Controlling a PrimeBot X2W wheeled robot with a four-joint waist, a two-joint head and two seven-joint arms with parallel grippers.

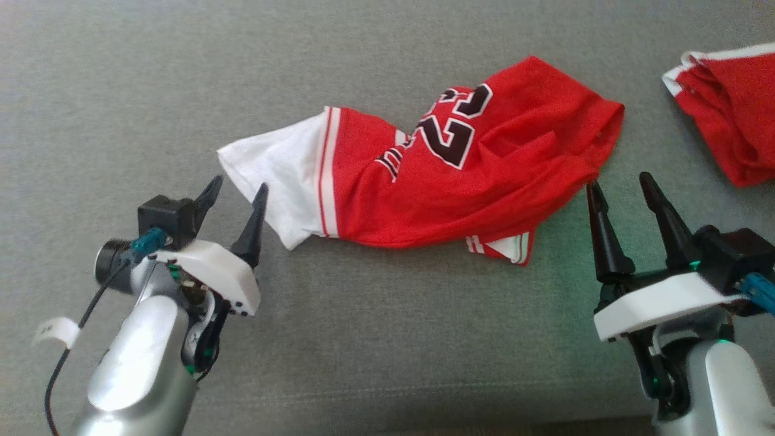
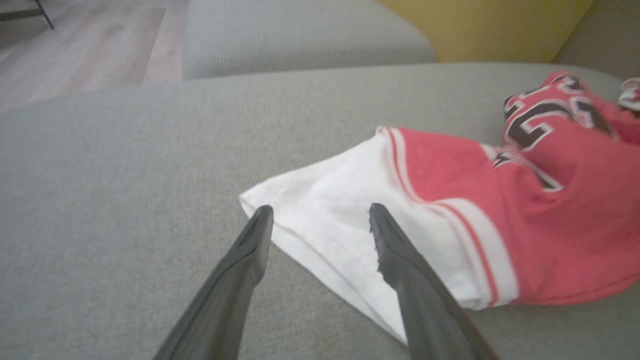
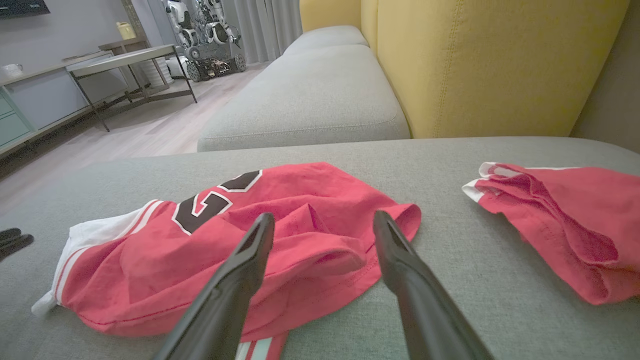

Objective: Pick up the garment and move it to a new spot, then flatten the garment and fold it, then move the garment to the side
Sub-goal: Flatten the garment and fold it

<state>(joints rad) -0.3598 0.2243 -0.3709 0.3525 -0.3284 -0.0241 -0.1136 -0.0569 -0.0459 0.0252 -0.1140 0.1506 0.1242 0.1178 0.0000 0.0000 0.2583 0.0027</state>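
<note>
Head view: two tools, both released. The left tool (image 1: 240,183), lower left of the frame, has its fingers spread, empty, just beside the white sleeve (image 1: 275,166) of the jersey (image 1: 478,188). The right tool (image 1: 618,180), lower right, is likewise spread and empty, its tips at the jersey's red right edge.

Left wrist view: left tool (image 2: 321,209) with the white sleeve (image 2: 320,250) lying between and beyond its two fingers; whether they touch it cannot be told.

Right wrist view: right tool (image 3: 324,216) over the rumpled red jersey (image 3: 150,260).

Garments: two. The jersey, red with black numerals, lies crumpled mid-frame on the grey sofa seat (image 1: 387,351); a second red garment (image 1: 732,109) lies apart, upper right. A yellow backrest (image 3: 475,65) rises behind the seat.
</note>
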